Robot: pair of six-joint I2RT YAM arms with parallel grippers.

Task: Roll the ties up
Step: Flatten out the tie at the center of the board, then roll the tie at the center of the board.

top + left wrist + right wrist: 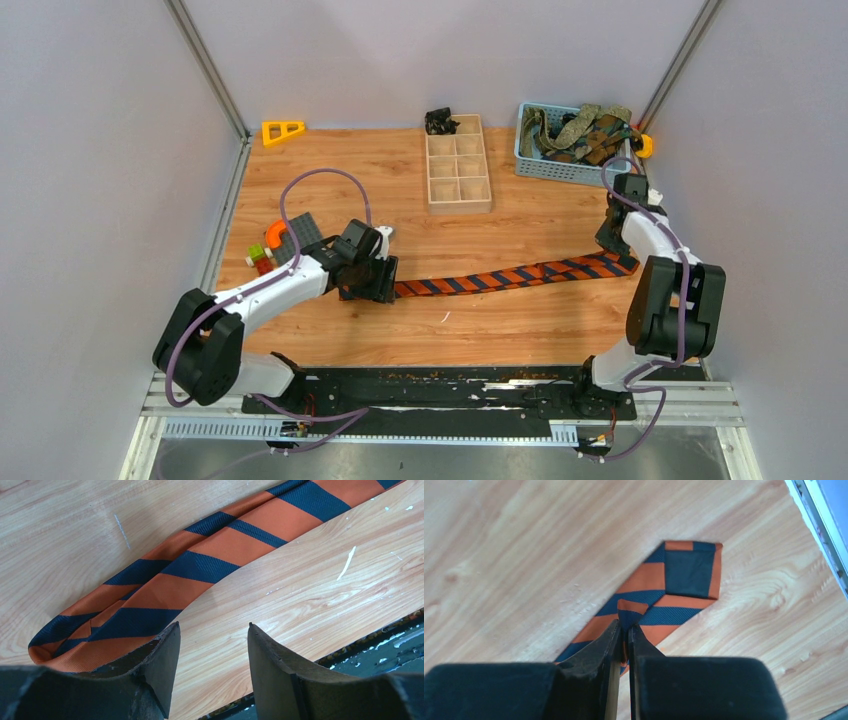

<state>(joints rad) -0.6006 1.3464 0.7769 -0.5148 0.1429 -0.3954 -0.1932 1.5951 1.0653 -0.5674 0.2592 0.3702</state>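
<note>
Orange-navy striped tie [500,277] lies stretched across wooden table [520,335], between arms. At far-right end, right gripper [625,627] clenched on raised fold of tie. At doubled-over left end, left gripper [212,630] spread, grasping nothing. More ties [585,130] heaped in blue basket [527,166]

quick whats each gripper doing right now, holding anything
left gripper: open, holding nothing; the orange and navy tie lies beside one finger.
right gripper: shut on the orange and navy tie, pinching a fold near its end.
</note>
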